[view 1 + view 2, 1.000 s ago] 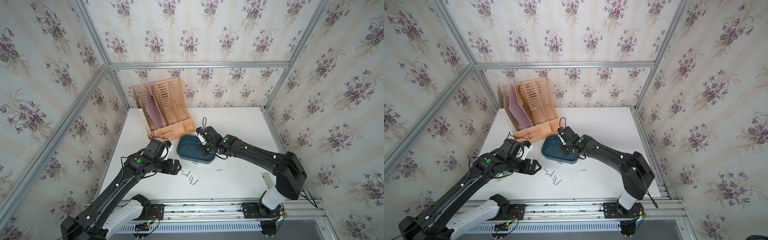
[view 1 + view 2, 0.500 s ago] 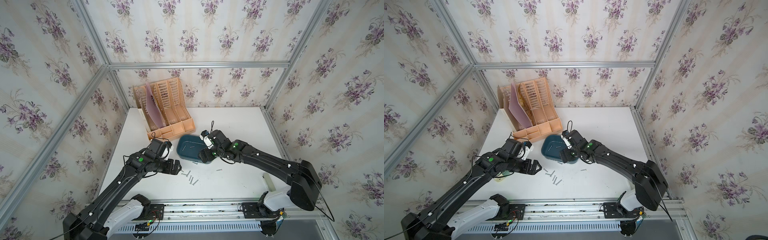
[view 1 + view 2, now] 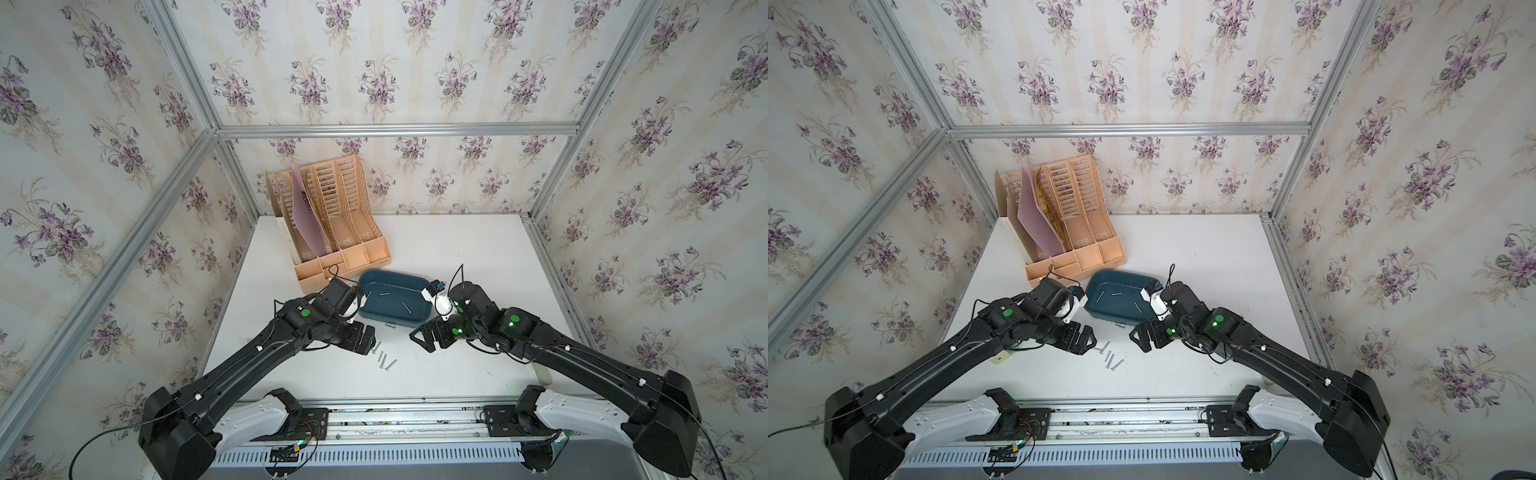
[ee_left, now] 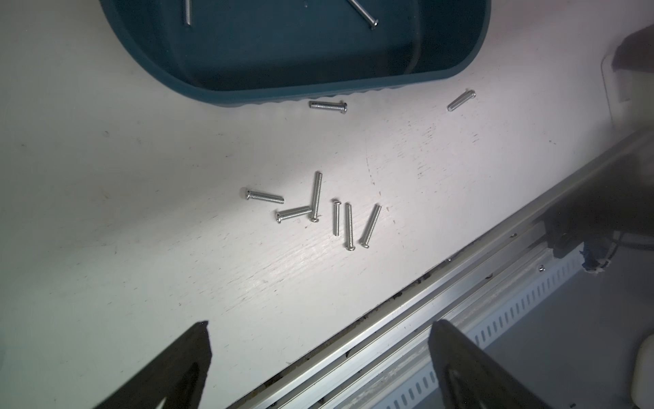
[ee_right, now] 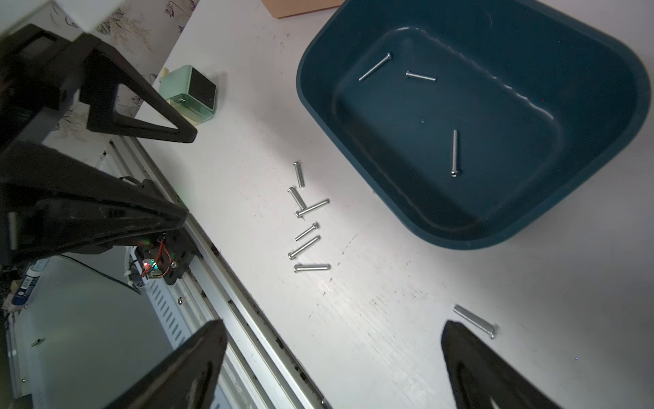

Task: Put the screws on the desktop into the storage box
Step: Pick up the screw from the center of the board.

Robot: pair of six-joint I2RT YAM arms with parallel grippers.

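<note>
The dark teal storage box (image 3: 394, 272) (image 3: 1121, 273) stands mid-desktop (image 3: 457, 249), with three screws inside it (image 5: 454, 152). Several more screws (image 3: 382, 357) (image 3: 1111, 359) (image 4: 315, 209) (image 5: 306, 226) lie in a loose cluster on the white top in front of the box. One screw (image 4: 327, 105) rests against the box's front wall, and another (image 5: 474, 320) lies by a right fingertip. My left gripper (image 3: 368, 340) (image 4: 320, 324) hovers open just left of the cluster. On the cluster's right, my right gripper (image 3: 419, 338) (image 5: 332, 323) is open and empty.
A peach slotted file organizer (image 3: 332, 224) holding a pink folder stands behind the box at the back left. A small green block (image 5: 189, 94) sits near the left edge beside the left arm. The aluminium front rail (image 4: 407, 318) runs close to the cluster.
My right gripper has drawn back from over the storage box toward the front and opened wide. The left arm has barely moved.
</note>
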